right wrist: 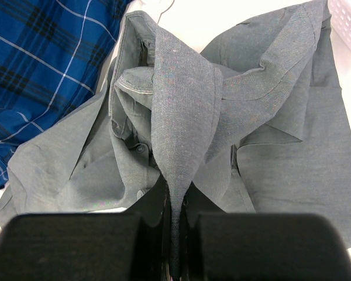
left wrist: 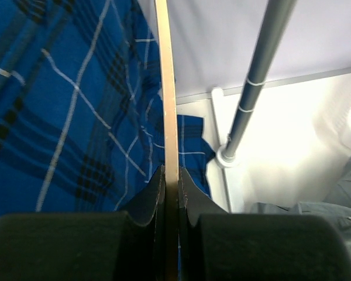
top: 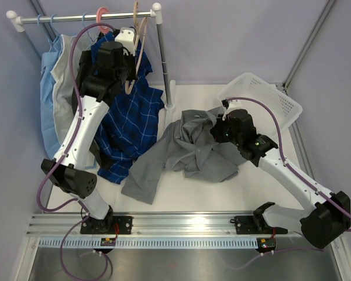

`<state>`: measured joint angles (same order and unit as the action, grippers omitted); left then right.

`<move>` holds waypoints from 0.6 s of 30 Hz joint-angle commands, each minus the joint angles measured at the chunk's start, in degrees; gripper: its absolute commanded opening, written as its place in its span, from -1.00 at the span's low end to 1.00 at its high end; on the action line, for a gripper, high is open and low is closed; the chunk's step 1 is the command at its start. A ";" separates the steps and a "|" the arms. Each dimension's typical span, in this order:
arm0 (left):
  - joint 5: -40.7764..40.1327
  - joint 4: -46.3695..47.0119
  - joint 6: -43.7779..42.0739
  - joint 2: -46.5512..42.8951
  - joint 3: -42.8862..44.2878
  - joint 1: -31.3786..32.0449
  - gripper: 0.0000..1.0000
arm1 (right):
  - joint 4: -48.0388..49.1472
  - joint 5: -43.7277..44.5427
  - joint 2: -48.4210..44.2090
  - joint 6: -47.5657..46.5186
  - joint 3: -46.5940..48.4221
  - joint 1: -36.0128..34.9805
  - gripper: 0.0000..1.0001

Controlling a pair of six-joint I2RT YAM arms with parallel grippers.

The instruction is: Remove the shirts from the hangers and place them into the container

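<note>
My left gripper (top: 133, 58) (left wrist: 171, 175) is up at the clothes rack, shut on the thin edge of the tan hanger (top: 141, 36) (left wrist: 167, 88), which carries no shirt. The blue plaid shirt (top: 130, 126) (left wrist: 58, 105) hangs beside it under the pink hanger's hook (top: 103, 14) and trails onto the table. The grey shirt (top: 184, 152) (right wrist: 263, 134) lies crumpled on the table, off any hanger. My right gripper (top: 218, 130) (right wrist: 175, 196) is shut on a pinched fold of it, lifted slightly. The white container (top: 266, 99) (right wrist: 348, 20) stands just right of the grey shirt.
Light blue and white shirts (top: 52, 82) hang on thin blue hangers at the left of the rack rail (top: 76, 19). The rack's right post (top: 162, 55) (left wrist: 254, 88) stands between the plaid shirt and the container. A metal mounting rail (top: 175, 225) runs along the near edge.
</note>
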<state>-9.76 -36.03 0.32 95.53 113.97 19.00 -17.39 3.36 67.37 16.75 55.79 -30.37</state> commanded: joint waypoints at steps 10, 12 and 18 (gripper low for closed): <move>7.65 2.02 6.89 -7.01 -5.95 -0.64 -1.00 | 2.18 -0.54 -2.07 -0.05 -0.07 -0.22 -0.99; 7.65 1.76 6.98 -7.72 -6.66 -0.64 -0.92 | 2.01 -0.37 -2.16 -0.14 0.02 -0.22 -0.90; 6.59 0.44 5.84 -12.02 -6.83 -0.64 0.23 | 1.30 -0.19 -1.63 -0.58 0.11 -0.13 -0.66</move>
<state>-4.14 -36.77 6.52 87.70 107.18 18.72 -17.39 3.40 66.72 16.67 55.77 -30.37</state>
